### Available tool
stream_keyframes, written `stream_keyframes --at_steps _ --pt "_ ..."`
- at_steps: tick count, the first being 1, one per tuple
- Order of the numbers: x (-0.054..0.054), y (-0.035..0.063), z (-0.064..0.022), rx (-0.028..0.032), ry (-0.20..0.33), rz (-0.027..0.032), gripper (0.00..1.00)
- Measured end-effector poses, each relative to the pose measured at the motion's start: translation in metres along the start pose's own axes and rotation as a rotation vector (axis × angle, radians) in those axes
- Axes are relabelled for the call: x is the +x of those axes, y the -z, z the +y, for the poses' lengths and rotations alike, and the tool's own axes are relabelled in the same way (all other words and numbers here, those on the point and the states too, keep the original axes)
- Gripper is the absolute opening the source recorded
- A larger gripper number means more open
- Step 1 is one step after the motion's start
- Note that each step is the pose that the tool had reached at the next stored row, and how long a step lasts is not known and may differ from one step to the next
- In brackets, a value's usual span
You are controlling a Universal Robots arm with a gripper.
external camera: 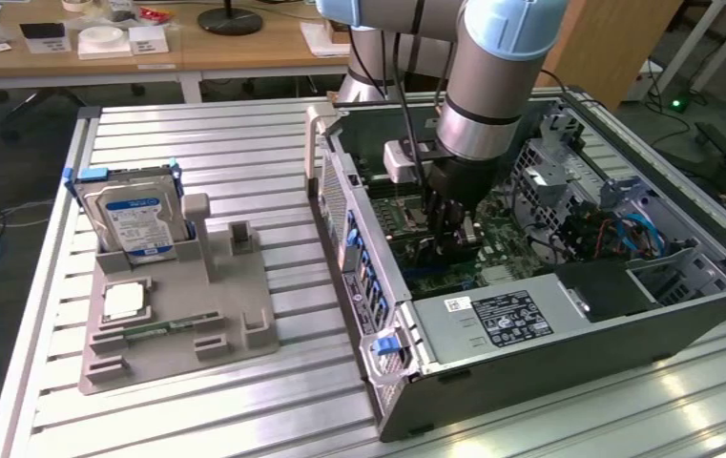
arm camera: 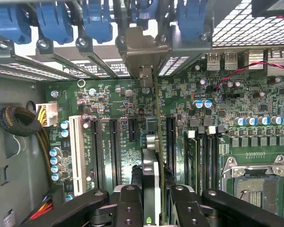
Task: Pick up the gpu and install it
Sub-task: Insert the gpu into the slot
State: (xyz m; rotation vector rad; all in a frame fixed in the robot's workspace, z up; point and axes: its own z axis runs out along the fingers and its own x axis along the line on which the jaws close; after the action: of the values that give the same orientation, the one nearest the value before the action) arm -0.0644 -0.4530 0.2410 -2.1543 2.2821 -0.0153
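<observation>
gripper (arm camera: 151, 208) clamping the gpu (arm camera: 150, 165) edge-on over the motherboard (arm camera: 109, 104) slots | arm (external camera: 490, 86) reaching down into the open case (external camera: 515, 315) at frame centre | hard drive (external camera: 134, 215) standing in the holder (external camera: 172, 315) at left

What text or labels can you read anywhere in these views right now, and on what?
None is legible.
Black label on the power supply: white print, too small to read.
Blue label on the hard drive: blurred.
White printing on the motherboard: too small to read.
Sticker beside the power supply label: unreadable.
</observation>
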Motion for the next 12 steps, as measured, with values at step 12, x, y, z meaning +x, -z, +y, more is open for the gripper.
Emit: stream_keyframes --at_steps 12 --pt "0.0017 -0.0004 0.0002 0.0000 0.000 0.0001 0.27"
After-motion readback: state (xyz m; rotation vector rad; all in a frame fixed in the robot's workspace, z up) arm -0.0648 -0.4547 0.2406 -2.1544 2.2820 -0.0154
